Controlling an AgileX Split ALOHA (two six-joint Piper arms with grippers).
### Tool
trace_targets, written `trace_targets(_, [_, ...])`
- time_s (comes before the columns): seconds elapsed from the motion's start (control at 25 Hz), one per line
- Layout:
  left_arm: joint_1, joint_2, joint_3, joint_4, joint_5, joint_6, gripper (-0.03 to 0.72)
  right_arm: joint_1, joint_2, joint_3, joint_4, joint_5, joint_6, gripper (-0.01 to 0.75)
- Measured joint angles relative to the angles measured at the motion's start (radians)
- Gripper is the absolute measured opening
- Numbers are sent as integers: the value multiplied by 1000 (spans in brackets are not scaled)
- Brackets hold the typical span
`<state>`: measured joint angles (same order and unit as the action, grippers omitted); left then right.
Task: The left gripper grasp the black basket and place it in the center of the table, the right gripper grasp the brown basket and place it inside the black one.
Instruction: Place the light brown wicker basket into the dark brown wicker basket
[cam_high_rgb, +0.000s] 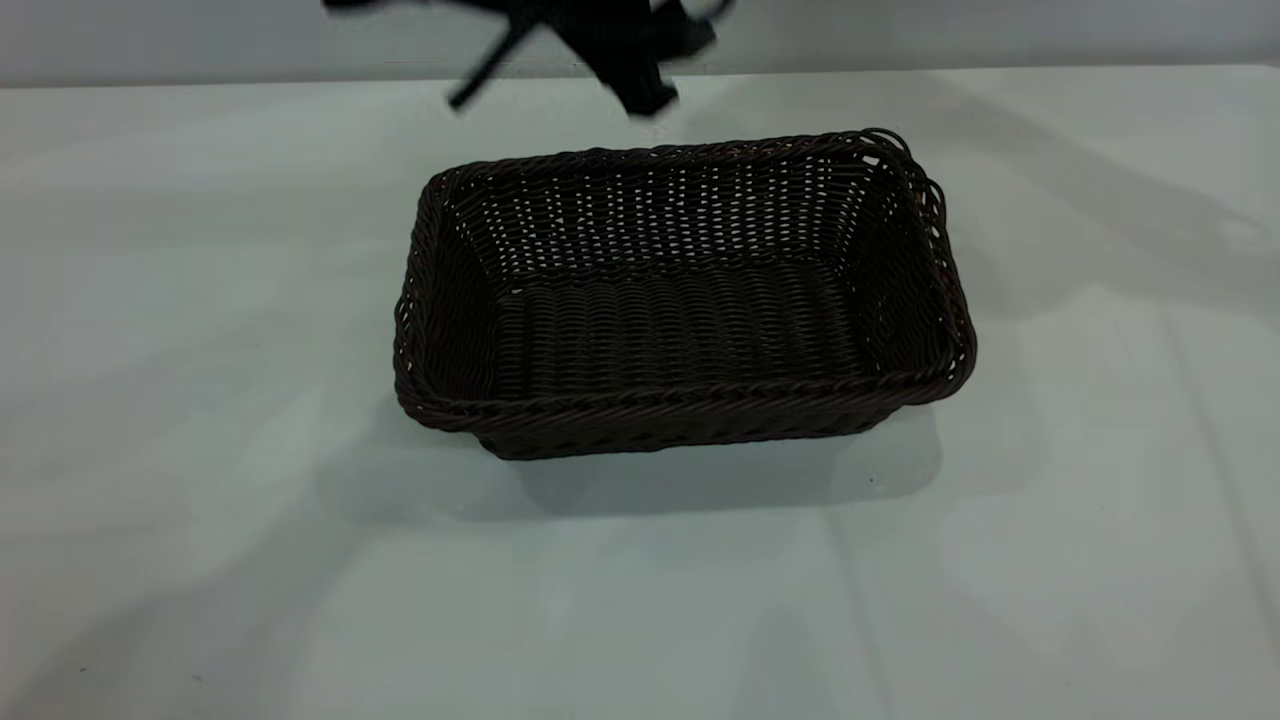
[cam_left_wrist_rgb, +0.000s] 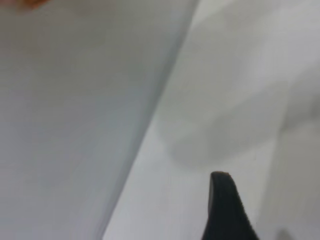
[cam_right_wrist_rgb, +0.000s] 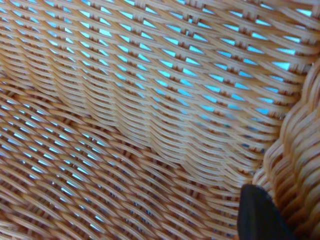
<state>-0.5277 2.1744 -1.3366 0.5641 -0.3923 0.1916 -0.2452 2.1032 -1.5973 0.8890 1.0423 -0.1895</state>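
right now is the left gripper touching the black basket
Apart. In the exterior view the left gripper hangs above and behind the black basket, with bare table between them; its wrist view shows no basket.

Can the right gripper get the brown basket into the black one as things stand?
Probably yes. The black basket sits empty and open-topped mid-table, nothing over its opening. The right wrist view is filled with brown basket weave beside a fingertip, though a grip isn't confirmed.
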Motion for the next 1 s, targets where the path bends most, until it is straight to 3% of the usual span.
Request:
trace_targets(0.16, [23, -107, 2, -2, 134, -11, 408, -57, 0, -4, -16, 14, 8, 131])
trace_targets(0.28, [59, -213, 3, -6, 191, -23, 408, -40, 4, -5, -41, 87, -28, 132])
trace_targets(0.56, [144, -464, 4, -75, 272, -97, 407, 135, 25, -4, -132, 142, -137, 132])
trace_targets(0.76, [148, -602, 4, -80, 357, -107, 407, 291, 26, -4, -221, 148, -246, 134])
trace_targets(1.0, [148, -677, 4, -83, 419, -110, 407, 397, 49, -7, -318, 155, -273, 134])
